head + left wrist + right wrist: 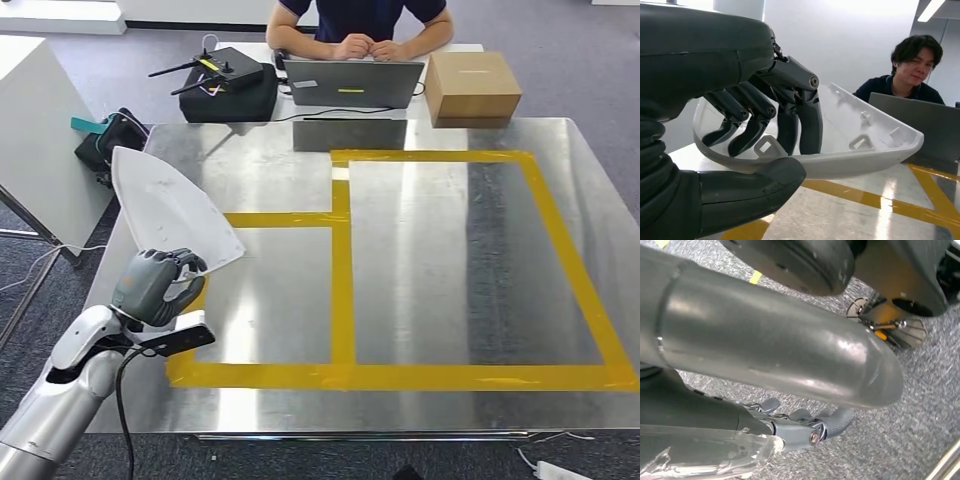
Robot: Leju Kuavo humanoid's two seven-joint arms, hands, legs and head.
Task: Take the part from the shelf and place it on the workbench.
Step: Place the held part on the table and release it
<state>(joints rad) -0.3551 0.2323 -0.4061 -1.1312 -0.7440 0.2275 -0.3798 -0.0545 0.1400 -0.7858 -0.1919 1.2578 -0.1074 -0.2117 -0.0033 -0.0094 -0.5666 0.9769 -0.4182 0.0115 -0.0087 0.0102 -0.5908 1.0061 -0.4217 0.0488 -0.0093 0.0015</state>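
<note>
The part (170, 205) is a thin white plastic shell, roughly triangular, with small clips on its inner face. My left hand (155, 285) grips it by its near edge over the left side of the steel workbench (423, 250). In the left wrist view the thumb lies under the part (859, 145) and the dark fingers (764, 125) curl into its hollow; the part sits a little above the tabletop. My right hand (802, 427) hangs beside my body over the carpet, its fingers loosely extended and holding nothing.
Yellow tape (341, 270) marks rectangles on the bench. At the far edge are a laptop (353, 83), a cardboard box (472, 85), a black case with an antenna device (226, 85), and a seated person (362, 25). A white board (38, 140) and a bag (106, 140) stand at left.
</note>
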